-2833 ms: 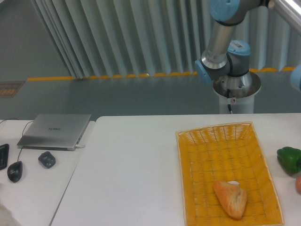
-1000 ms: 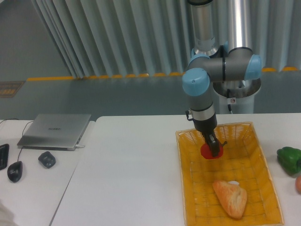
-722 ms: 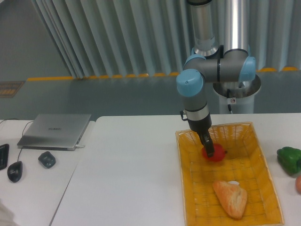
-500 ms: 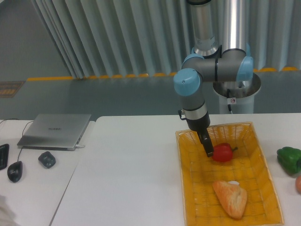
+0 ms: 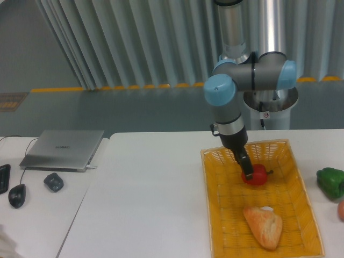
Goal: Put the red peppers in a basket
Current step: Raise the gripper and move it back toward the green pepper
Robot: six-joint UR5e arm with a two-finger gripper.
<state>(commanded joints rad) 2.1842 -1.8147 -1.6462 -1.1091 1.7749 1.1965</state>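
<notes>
Golden-brown bread roll (image 5: 264, 227) lies in the near end of the basket (image 5: 221, 215), a yellow-orange wicker tray with low flared sides. Farther in, the red pepper (image 5: 256, 174) rests on the basket floor toward the far half, well apart from the roll. The gripper (image 5: 246, 171) hangs touching or just beside the pepper's left flank; its fingers are set open and do not grip the pepper.

If the fingers drag sideways on lifting, the rounded pepper could roll toward the right wall, or a fingertip could snag the weave and shift the tray. Straight up looks like the open way out. The green pepper (image 5: 330, 181) sits outside to the right, the laptop (image 5: 63, 149) far left.
</notes>
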